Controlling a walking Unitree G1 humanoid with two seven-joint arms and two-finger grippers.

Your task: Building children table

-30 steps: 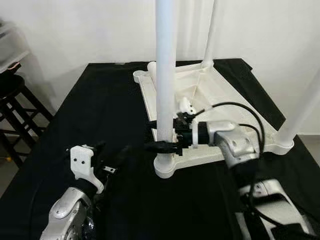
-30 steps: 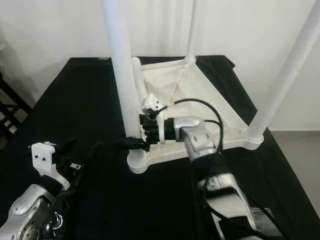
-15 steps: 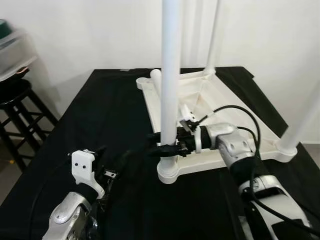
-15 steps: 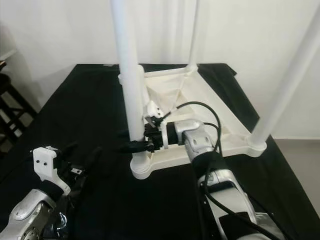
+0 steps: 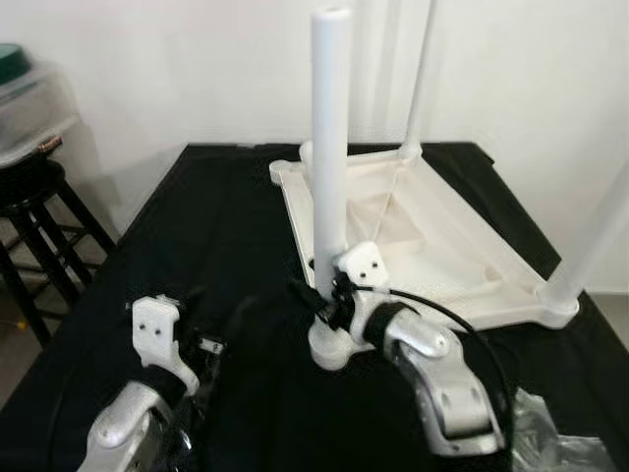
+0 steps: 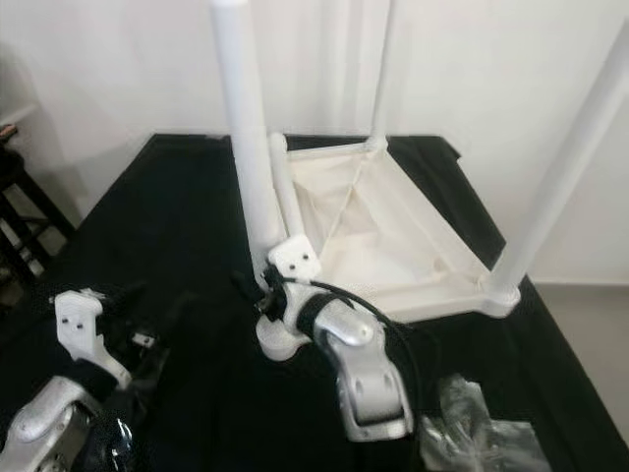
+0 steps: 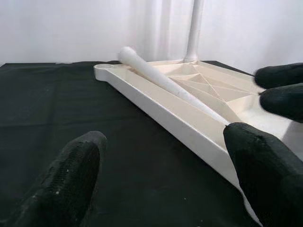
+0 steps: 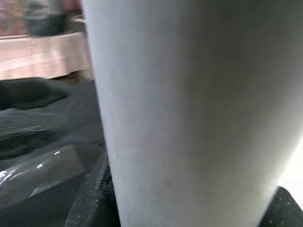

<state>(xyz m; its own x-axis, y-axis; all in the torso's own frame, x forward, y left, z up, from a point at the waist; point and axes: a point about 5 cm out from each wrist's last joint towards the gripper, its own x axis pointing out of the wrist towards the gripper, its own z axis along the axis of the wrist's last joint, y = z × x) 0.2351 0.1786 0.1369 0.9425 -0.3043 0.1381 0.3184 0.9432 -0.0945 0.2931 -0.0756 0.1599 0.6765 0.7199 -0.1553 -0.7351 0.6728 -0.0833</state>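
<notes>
The near upright table leg (image 5: 329, 157) is clasped low by the right hand (image 5: 329, 300); the left hand (image 7: 161, 175) is held agape, empty, above the black-draped desk (image 5: 206, 246).

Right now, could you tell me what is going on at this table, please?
The robot is building a small white table. The tabletop lies upside down on a black cloth. The right gripper is clamped low on the near leg, which stands upright in its corner socket. Two more legs stand in other corners, and a fourth leg lies loose in the tabletop. The left gripper hovers open over the cloth, beside the tabletop.
</notes>
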